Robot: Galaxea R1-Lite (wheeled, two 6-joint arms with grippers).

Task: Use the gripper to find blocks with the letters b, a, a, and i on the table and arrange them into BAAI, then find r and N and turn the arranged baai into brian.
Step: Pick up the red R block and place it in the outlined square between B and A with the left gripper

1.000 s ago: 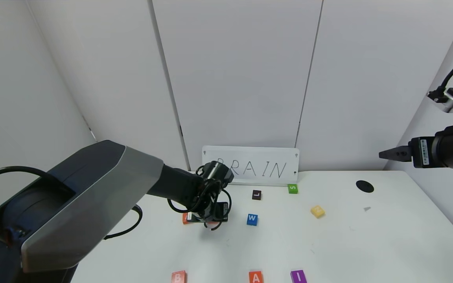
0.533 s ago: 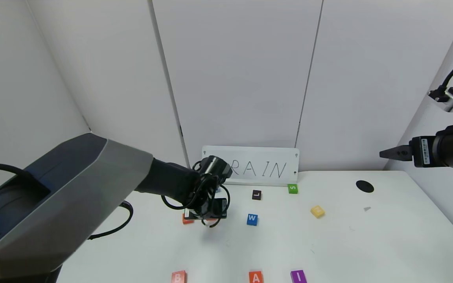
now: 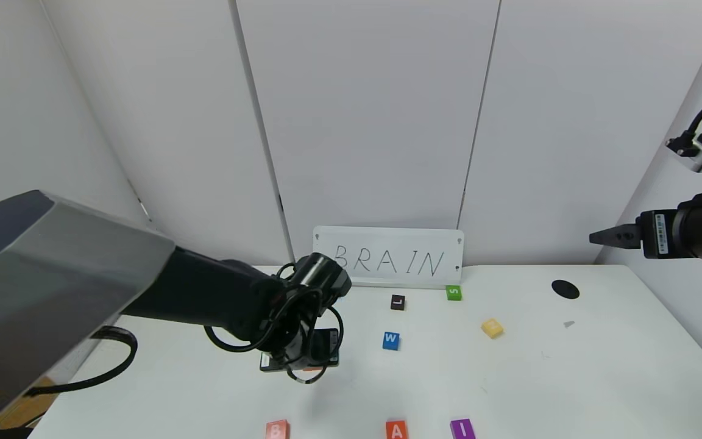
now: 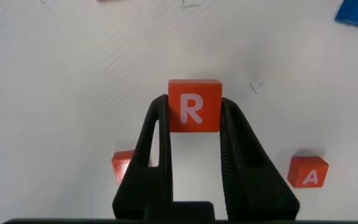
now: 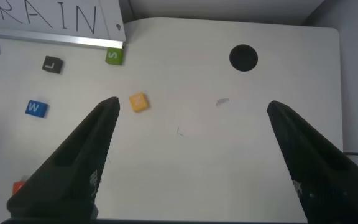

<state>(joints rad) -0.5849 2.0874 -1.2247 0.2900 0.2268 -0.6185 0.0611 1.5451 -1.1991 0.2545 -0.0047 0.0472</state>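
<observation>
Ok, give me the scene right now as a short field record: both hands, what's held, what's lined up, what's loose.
left hand: shut on the R block, carried above the table
right hand: open, parked high at the right, holding nothing
front row: B block, a gap, A block, I block
N block: loose, yellow, far right of centre
spare blocks: blue W block, black L block, green S block
sign: reads BRAIN, at the table's back edge
</observation>
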